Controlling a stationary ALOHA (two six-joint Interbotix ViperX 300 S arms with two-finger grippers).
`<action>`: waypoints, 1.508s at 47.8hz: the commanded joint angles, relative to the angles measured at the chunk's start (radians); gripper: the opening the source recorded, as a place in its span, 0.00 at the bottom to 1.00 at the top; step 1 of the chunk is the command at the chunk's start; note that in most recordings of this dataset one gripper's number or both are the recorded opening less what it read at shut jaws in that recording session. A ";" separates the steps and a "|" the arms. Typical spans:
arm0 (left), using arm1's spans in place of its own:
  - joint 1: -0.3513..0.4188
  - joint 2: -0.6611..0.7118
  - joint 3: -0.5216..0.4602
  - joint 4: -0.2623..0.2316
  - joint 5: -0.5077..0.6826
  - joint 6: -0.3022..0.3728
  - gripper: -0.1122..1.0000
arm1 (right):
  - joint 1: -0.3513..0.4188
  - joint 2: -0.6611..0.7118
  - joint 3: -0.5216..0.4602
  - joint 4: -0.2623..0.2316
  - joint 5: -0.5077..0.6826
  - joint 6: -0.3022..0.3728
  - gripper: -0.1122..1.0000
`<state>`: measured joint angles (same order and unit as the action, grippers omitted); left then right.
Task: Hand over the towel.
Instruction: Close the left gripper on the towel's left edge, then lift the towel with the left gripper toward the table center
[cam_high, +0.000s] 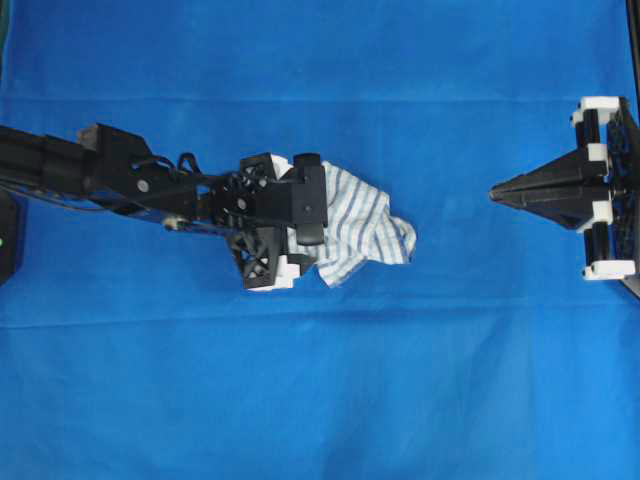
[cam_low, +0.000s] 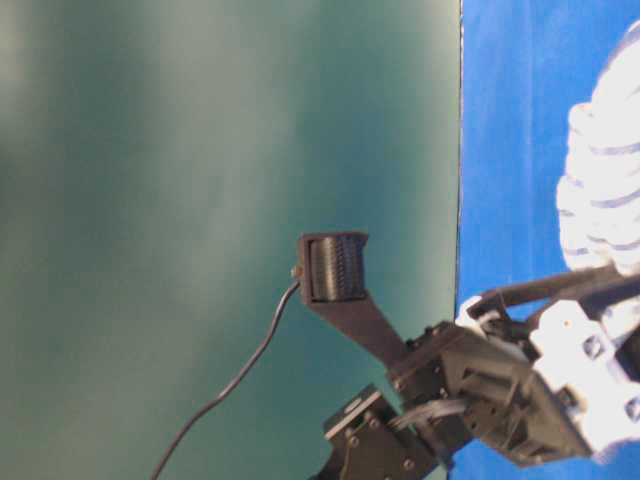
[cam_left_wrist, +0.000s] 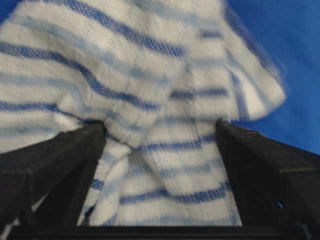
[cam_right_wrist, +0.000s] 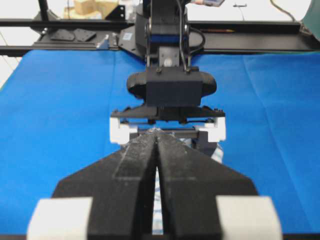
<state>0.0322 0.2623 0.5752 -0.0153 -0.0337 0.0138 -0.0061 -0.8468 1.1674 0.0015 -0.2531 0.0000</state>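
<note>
The towel (cam_high: 360, 225), white with thin blue stripes, lies bunched near the middle of the blue cloth. My left gripper (cam_high: 300, 215) stands open around its left end. In the left wrist view the towel (cam_left_wrist: 165, 100) fills the gap between the two black fingers (cam_left_wrist: 60, 160), which do not press on it. One ribbed camera unit (cam_low: 335, 268) shows in the table-level view, apart from the towel (cam_low: 600, 180). My right gripper (cam_high: 495, 193) is shut and empty, pointing left at the towel across a gap. Past its closed tips (cam_right_wrist: 157, 131), a bit of towel (cam_right_wrist: 215, 152) shows.
A large plain blue cloth (cam_high: 320, 400) covers the table. The left arm (cam_high: 100, 170) reaches in from the left edge. The right wrist view shows a black frame rail (cam_right_wrist: 260, 42) beyond the cloth's far edge. A thin cable (cam_low: 240, 380) hangs in the table-level view.
</note>
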 joint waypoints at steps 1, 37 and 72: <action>0.002 -0.006 -0.025 -0.002 -0.006 0.002 0.94 | -0.002 0.005 -0.020 0.002 -0.003 0.002 0.10; 0.011 -0.249 -0.026 0.000 0.126 0.064 0.14 | -0.002 0.006 -0.025 0.002 -0.002 0.002 0.10; 0.008 -0.607 0.089 0.000 -0.130 0.064 0.14 | -0.002 0.006 -0.028 0.000 -0.029 -0.009 0.10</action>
<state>0.0430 -0.3191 0.6688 -0.0153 -0.1473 0.0798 -0.0061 -0.8452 1.1674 0.0015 -0.2715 -0.0077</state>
